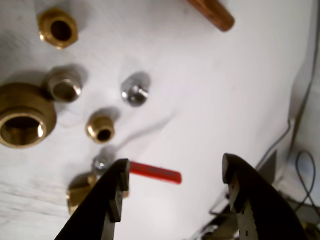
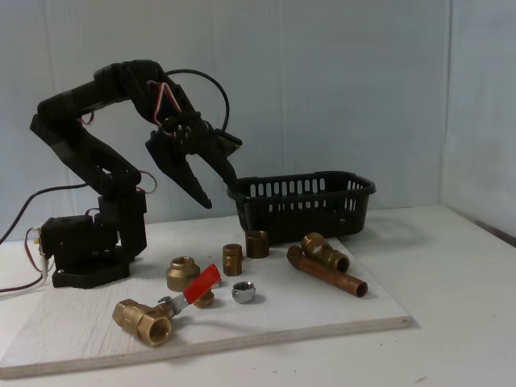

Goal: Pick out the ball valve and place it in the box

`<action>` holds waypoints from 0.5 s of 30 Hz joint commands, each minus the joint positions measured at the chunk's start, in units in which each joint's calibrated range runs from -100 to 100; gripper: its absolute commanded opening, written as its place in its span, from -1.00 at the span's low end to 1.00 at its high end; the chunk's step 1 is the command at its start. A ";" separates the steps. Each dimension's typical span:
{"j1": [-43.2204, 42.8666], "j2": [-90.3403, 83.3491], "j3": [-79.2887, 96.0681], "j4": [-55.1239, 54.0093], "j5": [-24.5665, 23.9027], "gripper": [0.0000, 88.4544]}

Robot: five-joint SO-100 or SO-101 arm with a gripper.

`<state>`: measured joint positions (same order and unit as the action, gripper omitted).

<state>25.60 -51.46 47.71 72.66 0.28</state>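
My claw [image 2: 216,193] is partly open, holding nothing, up above the white board. The brass ball valve with its flat red lever [image 1: 155,172] lies below, untouched.

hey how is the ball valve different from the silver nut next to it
The ball valve is brass with a flat red lever; the silver nut is plain chrome-coloured metal with no handle. The ball valve is much larger and lies lengthwise near the board's front edge; the silver nut is small, sitting further back. Both rest on the white board, clear of the open claw.
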 commanded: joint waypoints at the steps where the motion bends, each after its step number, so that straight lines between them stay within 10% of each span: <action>1: 0.89 1.40 -4.12 0.31 0.18 -0.54; 15: 5.54 11.15 -25.87 22.87 5.15 -0.54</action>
<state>30.05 -42.57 26.01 90.71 2.92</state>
